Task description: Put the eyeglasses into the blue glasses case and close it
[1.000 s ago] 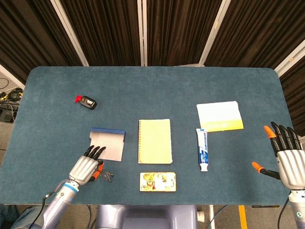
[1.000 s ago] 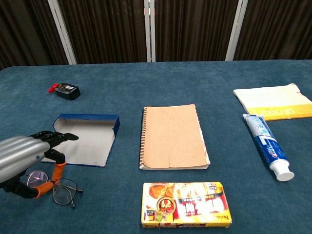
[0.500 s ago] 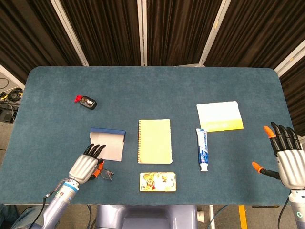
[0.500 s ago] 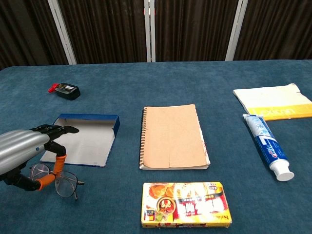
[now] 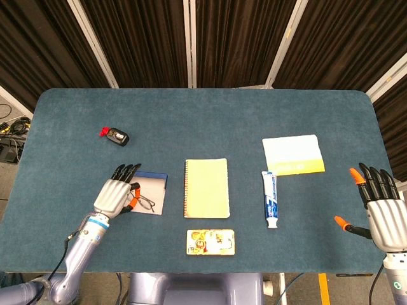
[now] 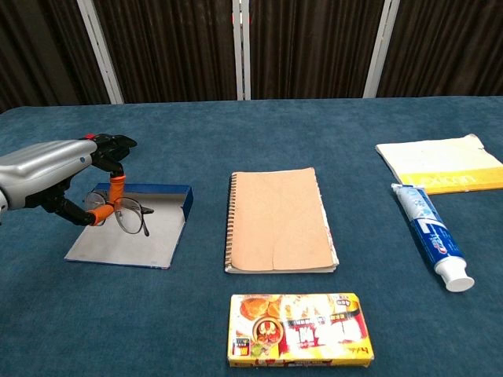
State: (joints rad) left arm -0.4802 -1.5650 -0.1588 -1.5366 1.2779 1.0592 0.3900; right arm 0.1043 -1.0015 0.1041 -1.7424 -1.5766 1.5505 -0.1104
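My left hand (image 6: 59, 177) pinches the eyeglasses (image 6: 127, 215) by the bridge and holds them in the air just above the open blue glasses case (image 6: 145, 236). From the head camera the left hand (image 5: 116, 194) covers the case's (image 5: 156, 190) left half, and the eyeglasses (image 5: 145, 203) hang over its pale inside. The case lies flat with its blue wall along the far edge. My right hand (image 5: 380, 213) hovers with fingers spread at the table's right edge, holding nothing; the chest view does not show it.
A spiral notebook (image 6: 279, 220) lies right of the case, with a yellow printed box (image 6: 300, 329) in front of it. A toothpaste tube (image 6: 428, 233) and a yellow-white booklet (image 6: 440, 163) lie to the right. A small black device (image 6: 106, 145) sits behind the case.
My left hand has lifted the eyeglasses off the table in front of the case and carried them up and forward over the case. The right hand has barely moved.
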